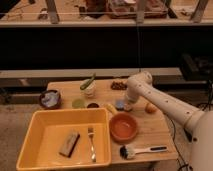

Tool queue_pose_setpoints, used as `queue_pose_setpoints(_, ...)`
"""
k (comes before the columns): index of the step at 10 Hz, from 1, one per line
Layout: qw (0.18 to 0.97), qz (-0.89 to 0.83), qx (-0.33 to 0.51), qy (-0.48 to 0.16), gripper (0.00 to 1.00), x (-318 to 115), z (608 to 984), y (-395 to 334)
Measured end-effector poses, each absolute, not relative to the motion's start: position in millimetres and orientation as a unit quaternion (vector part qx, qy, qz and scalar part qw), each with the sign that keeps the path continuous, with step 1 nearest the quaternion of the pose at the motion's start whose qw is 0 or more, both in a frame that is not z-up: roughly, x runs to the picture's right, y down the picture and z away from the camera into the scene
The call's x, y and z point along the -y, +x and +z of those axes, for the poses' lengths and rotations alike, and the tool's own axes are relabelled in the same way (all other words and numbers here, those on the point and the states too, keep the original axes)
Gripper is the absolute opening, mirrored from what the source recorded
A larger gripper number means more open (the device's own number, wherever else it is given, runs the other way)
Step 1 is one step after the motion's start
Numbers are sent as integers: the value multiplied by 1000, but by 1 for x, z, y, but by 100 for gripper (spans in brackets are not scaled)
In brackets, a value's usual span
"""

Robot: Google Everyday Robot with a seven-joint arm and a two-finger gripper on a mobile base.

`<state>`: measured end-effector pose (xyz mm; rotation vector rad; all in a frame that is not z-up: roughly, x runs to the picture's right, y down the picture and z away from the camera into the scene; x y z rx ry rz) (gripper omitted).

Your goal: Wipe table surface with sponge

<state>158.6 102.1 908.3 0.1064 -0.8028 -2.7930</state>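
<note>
The tool point(128, 103) is lowered to the table point(159, 131) at mid-depth, right of centre, at the end of a white arm that reaches in from the right. Whether it is released, clenched or grasping cannot be told from this view. The sponge point(120, 103) moves along with the tool at its left side; a firm hold cannot be confirmed. The surroundings are crowded. A yellow fruit piece point(111, 108) sits just left of the sponge, an orange bowl point(123, 127) just in front, and a round orange fruit point(150, 107) near the right. Judged risk: a wiping stroke to the left or forward would push the sponge into these items and could roll the fruit towards the right edge. A poor hold would leave the sponge behind. A cup point(89, 90) and small dishes point(85, 104) stand further left, and a yellow tub point(35, 132) fills the front left. Open room is limited to the bare strip behind the tool and the right front corner above the brush point(137, 150).
</note>
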Motion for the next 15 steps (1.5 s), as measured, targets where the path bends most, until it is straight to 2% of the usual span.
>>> queue_pose_setpoints(4,171,-952,252,5,0,-104,889,220)
queue_pose_setpoints(7,197,-952,236,-10,0,-86,896,234)
queue_pose_setpoints(11,189,-956,224,10,0,-44,927,196)
queue_pose_setpoints(15,126,-959,248,54,0,-48,941,120)
